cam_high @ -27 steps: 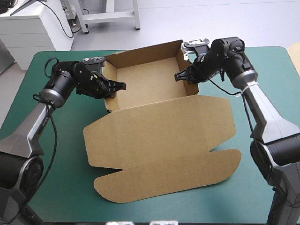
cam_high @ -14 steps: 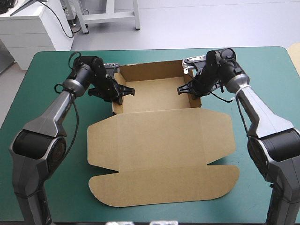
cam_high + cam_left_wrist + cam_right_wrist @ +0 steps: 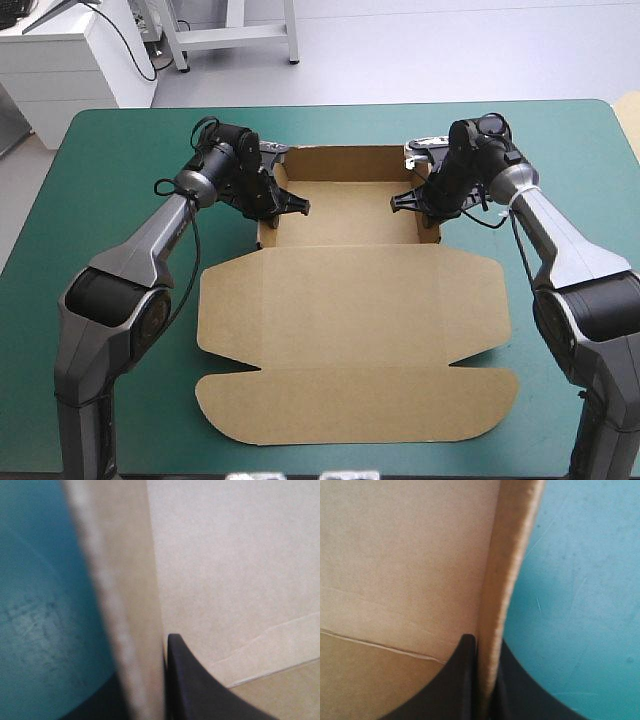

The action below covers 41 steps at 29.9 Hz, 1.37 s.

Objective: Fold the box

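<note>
Note that since the earlier frames the box (image 3: 350, 310) has turned square to the teal-green table (image 3: 110, 160). The left gripper (image 3: 287, 204) pinches the tray's left wall, one black finger on each side. The right gripper (image 3: 408, 200) pinches the right wall likewise. The tray sits toward the far edge, with the lid flat toward the near edge.

The box (image 3: 350, 330) takes up the middle of the teal-green cover (image 3: 110, 200), its flat lid spreading toward 6 o'clock. Bare cover lies open at 9 and 3 o'clock of it. The left gripper (image 3: 283, 208) and right gripper (image 3: 412, 205) clamp its raised side walls, barring those edges; the floor between them is open from above.
</note>
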Each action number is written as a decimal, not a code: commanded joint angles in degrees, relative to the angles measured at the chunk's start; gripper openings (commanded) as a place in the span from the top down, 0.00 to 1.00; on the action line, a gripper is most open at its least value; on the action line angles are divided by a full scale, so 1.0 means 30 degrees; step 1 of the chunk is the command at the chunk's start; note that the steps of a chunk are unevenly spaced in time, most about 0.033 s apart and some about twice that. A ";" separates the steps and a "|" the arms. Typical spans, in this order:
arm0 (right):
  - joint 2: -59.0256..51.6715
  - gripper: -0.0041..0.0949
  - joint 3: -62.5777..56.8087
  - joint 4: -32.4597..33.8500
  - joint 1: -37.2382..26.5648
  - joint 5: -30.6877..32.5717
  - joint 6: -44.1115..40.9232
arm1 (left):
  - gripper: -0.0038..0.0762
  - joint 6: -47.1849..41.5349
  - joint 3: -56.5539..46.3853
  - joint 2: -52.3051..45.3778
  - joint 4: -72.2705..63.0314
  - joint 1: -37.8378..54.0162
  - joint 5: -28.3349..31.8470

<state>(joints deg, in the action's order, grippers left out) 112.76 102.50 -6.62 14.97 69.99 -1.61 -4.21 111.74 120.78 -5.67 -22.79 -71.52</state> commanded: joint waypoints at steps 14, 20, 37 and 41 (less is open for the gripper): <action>-0.0850 0.48 -0.0119 0.0590 -0.0144 0.0461 0.1533 | 0.33 0.2221 0.0785 -0.1532 -0.0911 -0.0182 -0.0779; -0.1018 0.07 0.0613 0.0505 -0.0144 0.0461 0.1913 | 0.27 0.1919 0.1789 -0.1960 -0.0939 0.0252 -0.0776; -0.4400 0.07 0.2549 0.1244 -0.0144 0.0461 0.2188 | 0.35 0.2427 0.2299 -0.6789 0.0676 0.0387 -0.0819; -0.4582 0.07 0.2549 0.1368 -0.0144 0.0461 0.2188 | 0.70 0.2991 0.2299 -0.8619 0.0851 0.0387 -0.0819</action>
<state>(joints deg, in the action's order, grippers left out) 102.11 108.45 -3.03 14.72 71.29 4.36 3.22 116.83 101.50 -3.17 -21.66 -71.60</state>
